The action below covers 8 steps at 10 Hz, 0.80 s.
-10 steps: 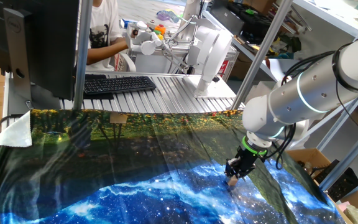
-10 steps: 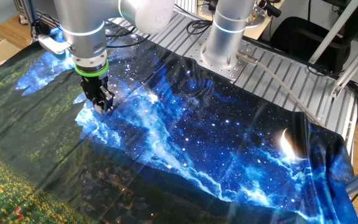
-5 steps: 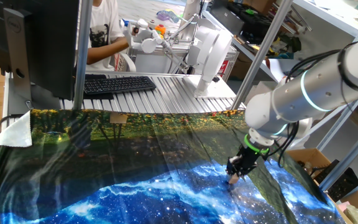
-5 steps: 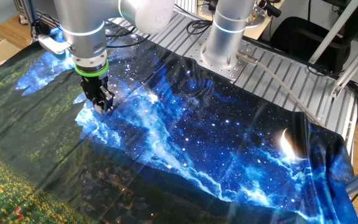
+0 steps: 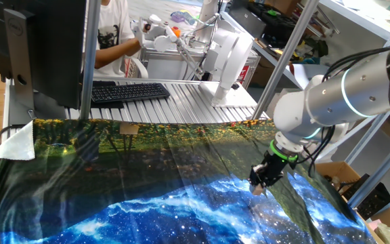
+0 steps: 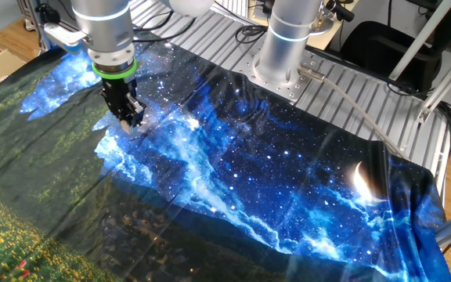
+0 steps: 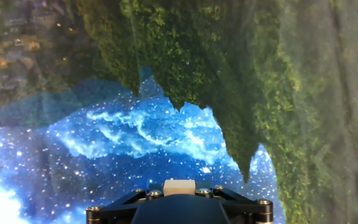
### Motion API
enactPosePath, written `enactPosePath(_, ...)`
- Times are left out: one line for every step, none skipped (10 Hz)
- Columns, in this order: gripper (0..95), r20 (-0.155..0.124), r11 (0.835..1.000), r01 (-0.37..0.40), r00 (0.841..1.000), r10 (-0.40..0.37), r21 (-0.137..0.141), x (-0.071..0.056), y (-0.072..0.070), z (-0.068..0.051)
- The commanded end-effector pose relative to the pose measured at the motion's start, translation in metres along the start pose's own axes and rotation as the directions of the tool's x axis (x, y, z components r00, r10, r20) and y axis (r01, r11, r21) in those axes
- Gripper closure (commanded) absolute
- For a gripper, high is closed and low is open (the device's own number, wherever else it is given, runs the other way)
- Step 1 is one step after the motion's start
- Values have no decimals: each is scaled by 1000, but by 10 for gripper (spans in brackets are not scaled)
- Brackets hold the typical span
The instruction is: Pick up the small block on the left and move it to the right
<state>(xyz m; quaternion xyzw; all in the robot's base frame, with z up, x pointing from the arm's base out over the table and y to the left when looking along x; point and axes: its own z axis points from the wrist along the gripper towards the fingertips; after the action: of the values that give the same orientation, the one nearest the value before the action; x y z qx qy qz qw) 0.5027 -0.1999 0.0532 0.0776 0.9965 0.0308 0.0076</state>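
Gripping the small block (image 7: 179, 186) between the narrowed jaws of the gripper (image 5: 259, 188), pointing straight down and hanging just clear of the galaxy-print cloth (image 6: 288, 172). Judging the pick as done: block off the cloth, pinched at the fingertips, with nothing else lying on the print. Remaining, by that reading: carrying it across to the right side, lowering, and letting go. Showing plainly in the hand view a pale tan cube seated between the black fingers, with blue starfield and a green mossy edge below; not showing there how high the hand is hanging. Showing in one fixed view only a tiny light speck at the fingertips, along with the silver arm (image 5: 330, 102), a keyboard (image 5: 128, 91) and a person seated beyond the table. Hiding the cube almost wholly behind the dark fingers in the other fixed view, yet laying out the long stretch of blue cloth waiting to be crossed, and the arm's base (image 6: 284, 47).
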Motion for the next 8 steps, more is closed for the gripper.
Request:
enactPosePath(950, -6, 1000, -6, 1000, 6, 0, 0, 7, -5)
enactPosePath(950, -9, 1000, -10, 1000, 10, 0, 0, 9, -6)
enactPosePath(950, -5, 1000, -22, 1000, 22, 4, 1, 16, -7)
enactPosePath(950, -3, 1000, -28, 1000, 28, 5, 3, 19, -8)
enactPosePath(950, -3, 999, -42, 999, 42, 3, 5, 24, -9)
enactPosePath(950, -2, 999, -48, 999, 48, 5, 7, 30, -10)
enactPosePath(950, -5, 999, -52, 999, 52, 6, 9, 34, -9)
enactPosePath(950, 0, 998, -55, 998, 55, -7, 8, 35, -8)
